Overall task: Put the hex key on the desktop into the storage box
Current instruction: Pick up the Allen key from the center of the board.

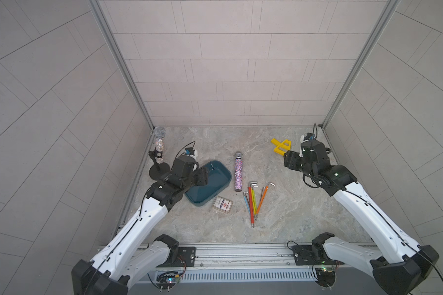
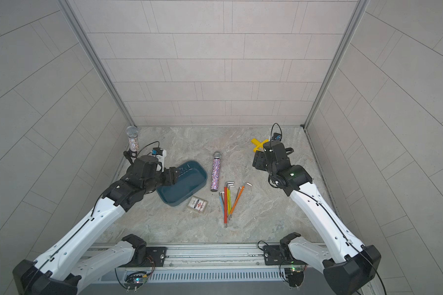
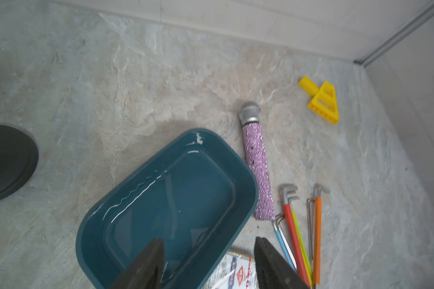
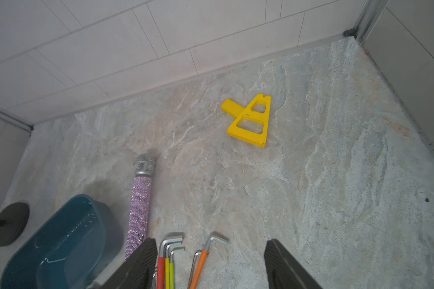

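The grey-beige marbled desktop (image 1: 292, 217), walled by pale tiles, carries everything. The hex keys (image 1: 252, 201), a fan of red, yellow, blue and orange-sleeved ones, lie on it untouched. None is in the storage box (image 1: 210, 189), which sits empty at their ten o'clock. A glittery microphone (image 1: 238, 175) lies between them, and a small card box (image 1: 222, 204) rests at the keys' nine o'clock. The left gripper (image 3: 208, 240) hangs above the box, jaws apart on nothing. The right gripper (image 4: 210, 240) hovers at the keys' two o'clock near a yellow plastic piece (image 1: 281, 146), likewise spread and empty. By my reading, the whole job remains: grasp, carry, drop.
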`<state>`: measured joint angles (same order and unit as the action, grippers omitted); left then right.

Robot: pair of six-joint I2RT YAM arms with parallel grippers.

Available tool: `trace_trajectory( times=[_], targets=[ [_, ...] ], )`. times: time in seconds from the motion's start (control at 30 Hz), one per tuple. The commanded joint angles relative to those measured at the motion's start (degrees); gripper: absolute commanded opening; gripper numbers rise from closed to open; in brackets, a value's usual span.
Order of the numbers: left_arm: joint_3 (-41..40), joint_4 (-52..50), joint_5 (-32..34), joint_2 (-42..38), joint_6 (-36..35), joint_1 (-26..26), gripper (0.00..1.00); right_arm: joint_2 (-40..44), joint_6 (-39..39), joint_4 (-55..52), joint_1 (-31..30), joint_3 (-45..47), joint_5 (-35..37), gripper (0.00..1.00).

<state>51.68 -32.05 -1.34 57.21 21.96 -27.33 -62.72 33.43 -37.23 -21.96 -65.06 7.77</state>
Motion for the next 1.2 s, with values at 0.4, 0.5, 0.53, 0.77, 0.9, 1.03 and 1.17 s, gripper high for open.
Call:
trace_trajectory(
  times=[0.4,0.5,0.53,0.77,0.9,1.03,1.17],
  targets=[
    [5.80,-4.83,6.28,10.83,4.94,-18.43,0.48,-1.09,-2.61,-9.11,-0.98,-0.51,5.14,0.52],
    [6.60,-4.33,9.40,14.10,10.12,-24.30,0.46,-0.45,-1.42,-9.79,-0.98,0.10,6.60,0.52],
    [6.88,-3.57,9.25,15.22,11.42,-25.96,0.46,-0.02,-1.12,-9.78,-0.94,0.40,6.73,0.52],
    [12.19,-1.54,9.33,25.36,15.42,-33.21,0.45,2.55,0.63,-11.38,-0.74,1.68,8.19,0.48],
    [15.92,-2.05,10.02,31.92,18.41,-34.91,0.44,4.20,1.24,-12.33,-0.78,1.93,9.12,0.47],
    [19.20,-3.25,8.51,38.23,22.29,-35.31,0.41,5.57,2.11,-13.21,-0.81,1.73,10.94,0.47],
    [21.68,-4.47,7.06,43.37,24.46,-35.42,0.40,7.59,3.30,-13.97,-0.85,1.30,13.38,0.47]
  ],
)
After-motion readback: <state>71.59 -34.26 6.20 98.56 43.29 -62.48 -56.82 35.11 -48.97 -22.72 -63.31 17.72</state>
